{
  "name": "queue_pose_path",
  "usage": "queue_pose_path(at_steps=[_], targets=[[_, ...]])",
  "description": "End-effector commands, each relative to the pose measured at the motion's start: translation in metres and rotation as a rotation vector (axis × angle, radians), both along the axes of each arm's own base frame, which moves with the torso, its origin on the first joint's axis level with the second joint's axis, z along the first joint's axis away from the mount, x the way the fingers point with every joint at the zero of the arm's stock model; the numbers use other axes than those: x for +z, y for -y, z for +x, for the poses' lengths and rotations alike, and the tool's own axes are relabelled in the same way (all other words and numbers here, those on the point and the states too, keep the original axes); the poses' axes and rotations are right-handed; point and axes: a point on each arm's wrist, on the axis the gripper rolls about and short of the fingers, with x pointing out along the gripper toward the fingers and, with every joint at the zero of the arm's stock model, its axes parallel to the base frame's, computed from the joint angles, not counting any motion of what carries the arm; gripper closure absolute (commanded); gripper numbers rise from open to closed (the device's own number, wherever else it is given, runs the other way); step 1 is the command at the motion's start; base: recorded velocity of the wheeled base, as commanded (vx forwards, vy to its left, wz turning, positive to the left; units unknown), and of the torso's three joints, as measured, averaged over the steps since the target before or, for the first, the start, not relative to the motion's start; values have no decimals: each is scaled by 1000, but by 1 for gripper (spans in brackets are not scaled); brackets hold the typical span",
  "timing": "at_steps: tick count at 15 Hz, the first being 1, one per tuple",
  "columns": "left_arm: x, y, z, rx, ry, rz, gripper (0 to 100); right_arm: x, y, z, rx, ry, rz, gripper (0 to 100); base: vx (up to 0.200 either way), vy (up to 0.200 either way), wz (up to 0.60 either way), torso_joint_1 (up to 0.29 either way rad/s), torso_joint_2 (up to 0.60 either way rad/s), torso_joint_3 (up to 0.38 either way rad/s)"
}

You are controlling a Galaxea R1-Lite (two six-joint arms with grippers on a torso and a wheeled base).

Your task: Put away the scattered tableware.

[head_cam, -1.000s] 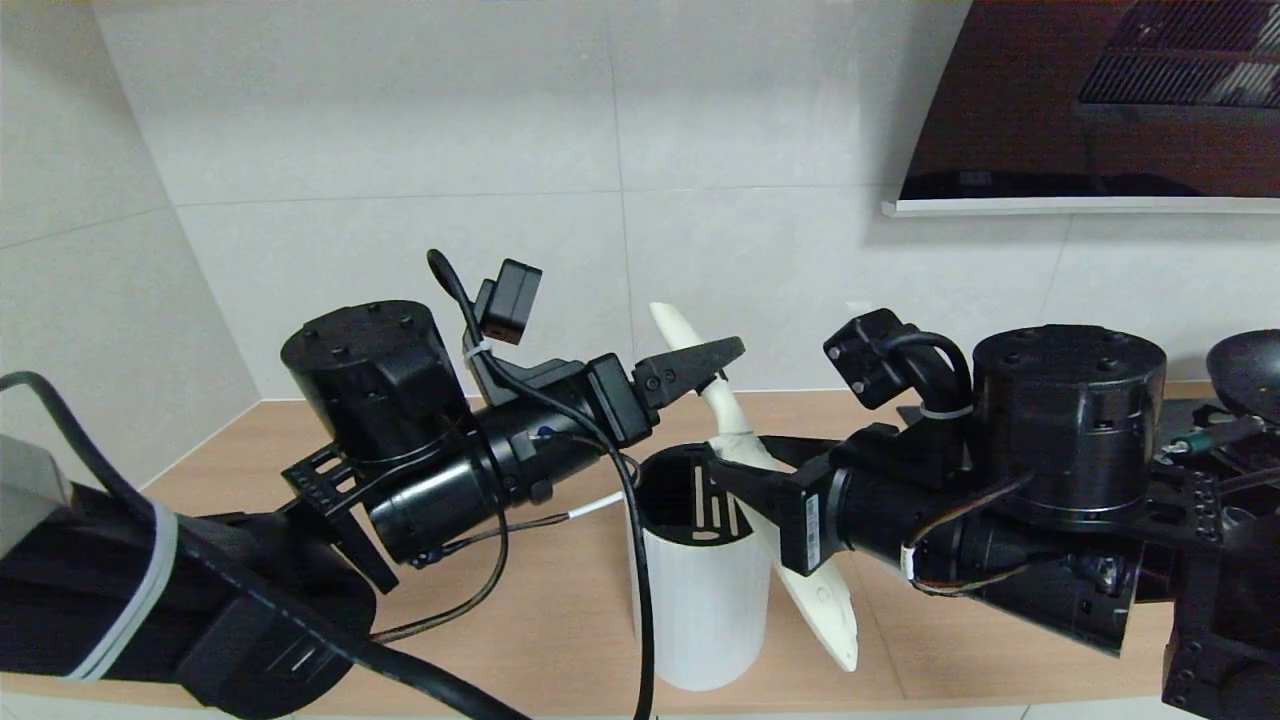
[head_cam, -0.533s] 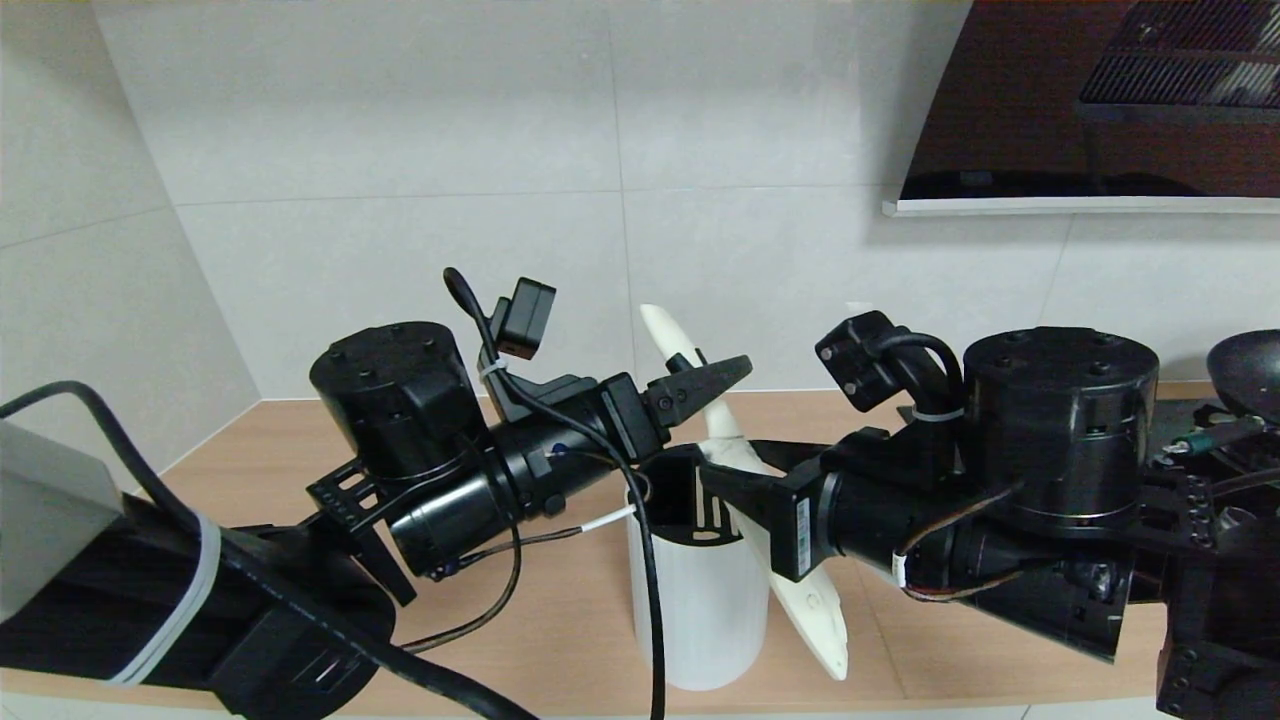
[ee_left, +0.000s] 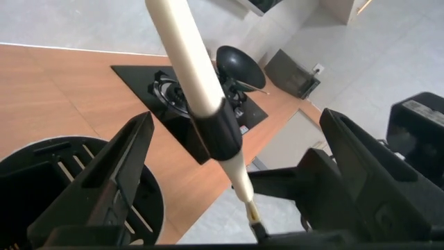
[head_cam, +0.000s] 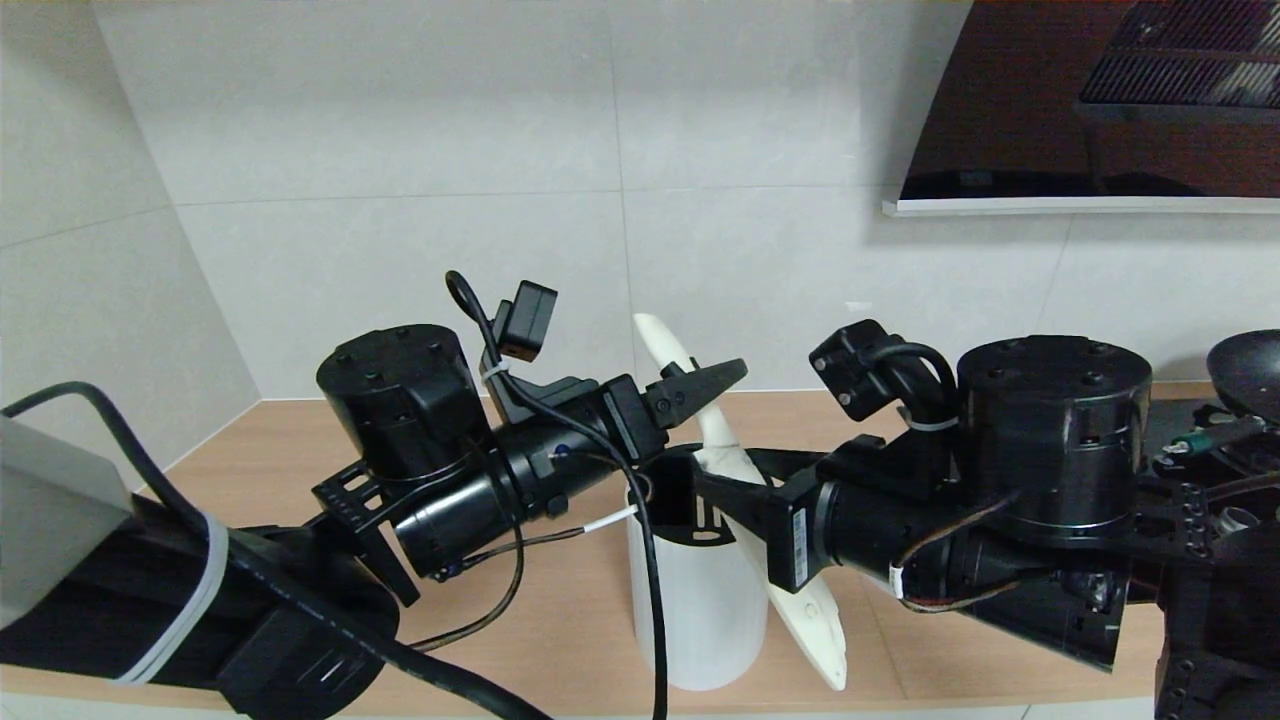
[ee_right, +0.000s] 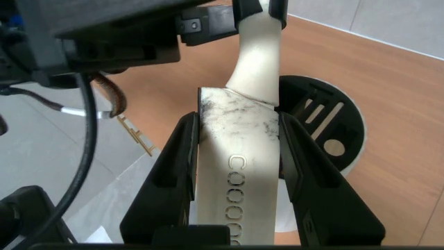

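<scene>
A white spatula (head_cam: 808, 622) hangs tilted over a white cylindrical holder (head_cam: 700, 610) with a black slotted insert. Its blade reaches down past the holder's right side and its handle points up towards the wall. My right gripper (head_cam: 735, 480) is shut on the blade (ee_right: 239, 173), one finger against each edge, just above the holder's mouth (ee_right: 326, 118). My left gripper (head_cam: 712, 385) is open around the upper handle (ee_left: 182, 52), with its fingers (ee_left: 121, 167) spread wide on either side and not touching it.
The holder stands near the front edge of a wooden counter (head_cam: 250, 450). At the right a black cooktop carries a dark pan (head_cam: 1245, 370), also seen far off (ee_left: 239, 66). A range hood (head_cam: 1100, 100) hangs above it. Tiled walls close the back and left.
The left arm has come in to the right, bringing its open fingers closer around the handle. The right gripper and the spatula have shifted slightly left and lower.
</scene>
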Motion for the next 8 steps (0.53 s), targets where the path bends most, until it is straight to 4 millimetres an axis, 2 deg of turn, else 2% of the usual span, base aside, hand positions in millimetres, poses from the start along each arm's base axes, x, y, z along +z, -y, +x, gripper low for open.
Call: queue_pose_path(at_steps=[1, 8], targets=[[0, 0, 0, -1, 0, 1, 100, -1, 0, 0, 1, -2, -2, 100, 0, 0, 0, 0, 0, 0], [-1, 0, 0, -4, -2, 2, 100, -1, -1, -2, 5, -4, -2, 100, 0, 0, 0, 0, 0, 0]])
